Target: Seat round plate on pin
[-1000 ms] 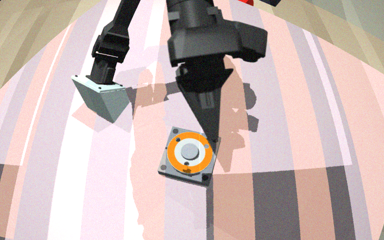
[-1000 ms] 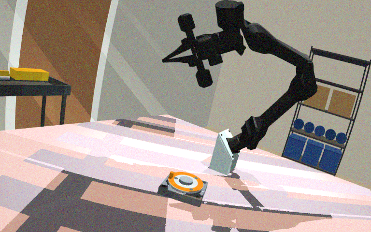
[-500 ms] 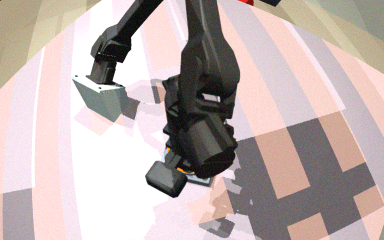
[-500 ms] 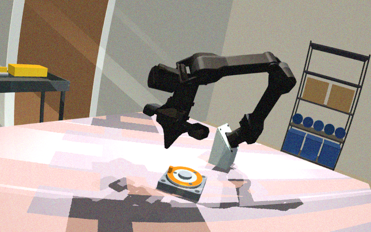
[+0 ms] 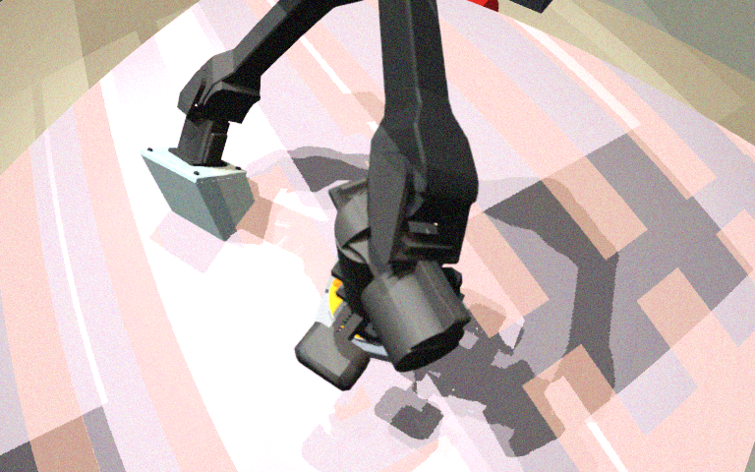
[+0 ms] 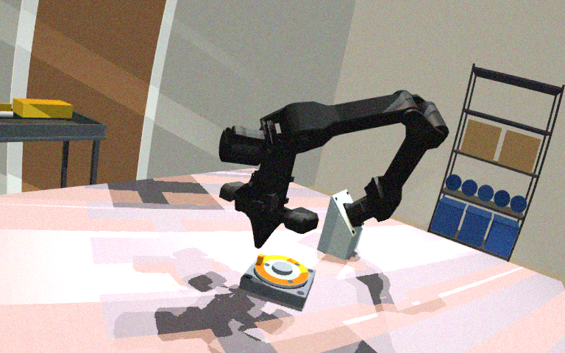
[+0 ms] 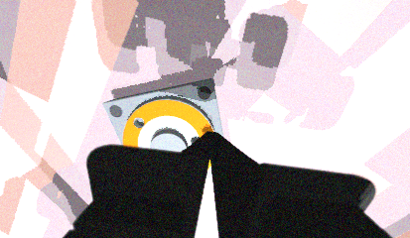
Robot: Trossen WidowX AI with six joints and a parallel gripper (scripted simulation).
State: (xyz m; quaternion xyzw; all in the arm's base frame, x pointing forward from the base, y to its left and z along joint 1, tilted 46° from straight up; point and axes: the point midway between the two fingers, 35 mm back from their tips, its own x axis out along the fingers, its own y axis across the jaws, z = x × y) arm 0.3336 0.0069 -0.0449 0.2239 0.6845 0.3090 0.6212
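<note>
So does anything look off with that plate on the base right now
Hard to confirm a tilt. The orange plate sits around the post on the grey base, its tab raised at the rim. The claw, shut and empty, hovers just above the tab.
</note>
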